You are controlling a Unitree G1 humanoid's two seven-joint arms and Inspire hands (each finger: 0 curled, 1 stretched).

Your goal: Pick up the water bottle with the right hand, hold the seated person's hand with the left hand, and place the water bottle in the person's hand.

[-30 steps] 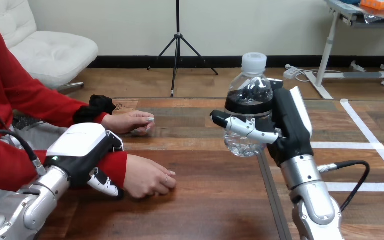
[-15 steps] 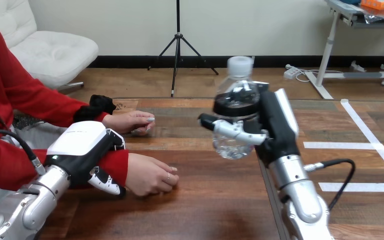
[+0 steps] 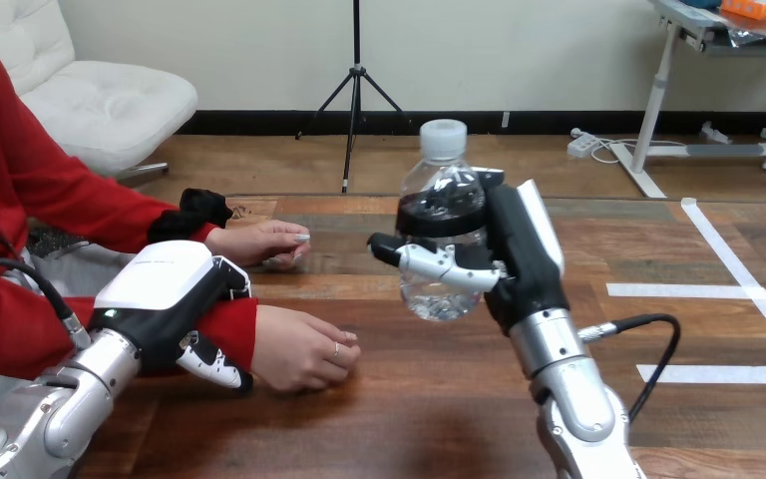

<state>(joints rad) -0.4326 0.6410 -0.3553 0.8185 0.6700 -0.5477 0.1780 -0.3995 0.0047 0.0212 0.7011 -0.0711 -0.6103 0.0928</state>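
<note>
My right hand [image 3: 514, 254] is shut on a clear water bottle [image 3: 441, 230] with a white cap, holding it upright above the table's middle. My left hand [image 3: 175, 304] sits at the lower left, its fingers curled round the red-sleeved wrist of the person's nearer hand [image 3: 299, 349]. That hand rests on the table, loosely curled, left of and below the bottle. The person's farther hand [image 3: 257, 242] lies on the table behind it.
The wooden table [image 3: 399, 399] has a dark seam running front to back under my right arm. A black cable loops beside my right forearm [image 3: 574, 384].
My right hand has carried the bottle leftward, closer to the person's nearer hand. My left hand stays on the wrist, and the person's hand has shifted slightly.
</note>
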